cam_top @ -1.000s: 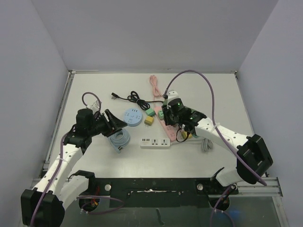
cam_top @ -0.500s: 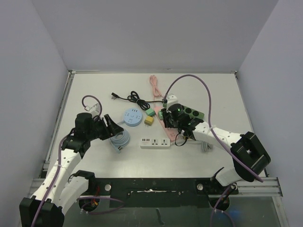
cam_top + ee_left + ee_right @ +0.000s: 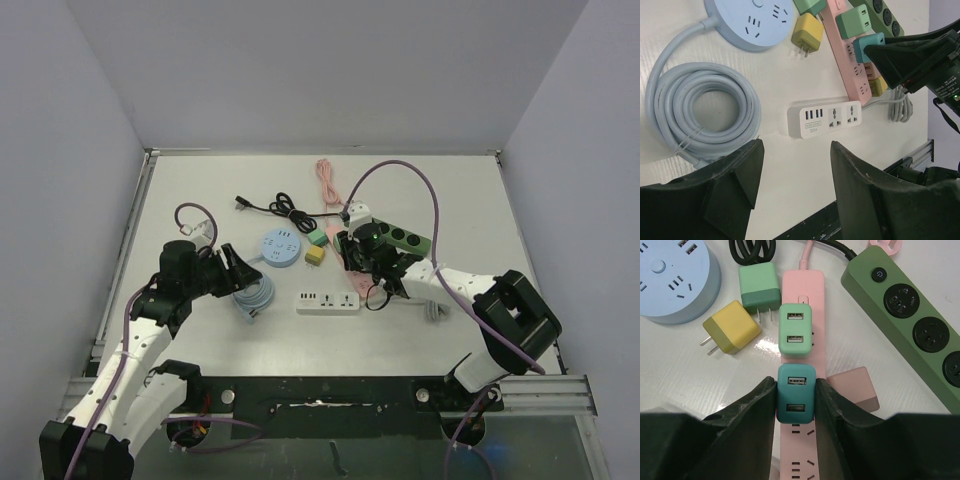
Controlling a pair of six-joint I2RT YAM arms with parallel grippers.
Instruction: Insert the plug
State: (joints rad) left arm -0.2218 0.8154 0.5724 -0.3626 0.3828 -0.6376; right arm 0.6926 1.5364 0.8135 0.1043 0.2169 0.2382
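Nearest me, my left pincer (image 3: 796, 200) hovers over the worktop (image 3: 200, 200) with its jaws about halfway apart and nothing between them. Just under it lies the coiled pale-blue cable (image 3: 705, 115), and beside that the white power strip (image 3: 825, 119).

Further in, my right pincer (image 3: 796, 401) is closed tight on the teal plug (image 3: 796, 397), one finger on each side of it. The plug is held just above the pink power strip (image 3: 802, 282), directly below the mint charger (image 3: 795, 330) already standing on that strip. The teal plug's pins are not yet seated.

A pink adapter (image 3: 855, 387) lies just right of the strip. To its left lie the yellow charger (image 3: 732, 326) and the green charger (image 3: 759, 287), both loose on their sides, then the round blue socket hub (image 3: 672, 275). The green power strip (image 3: 910, 335) runs diagonally on the right. Farthest back are the black cable (image 3: 275, 208) and the pink cable (image 3: 327, 180).
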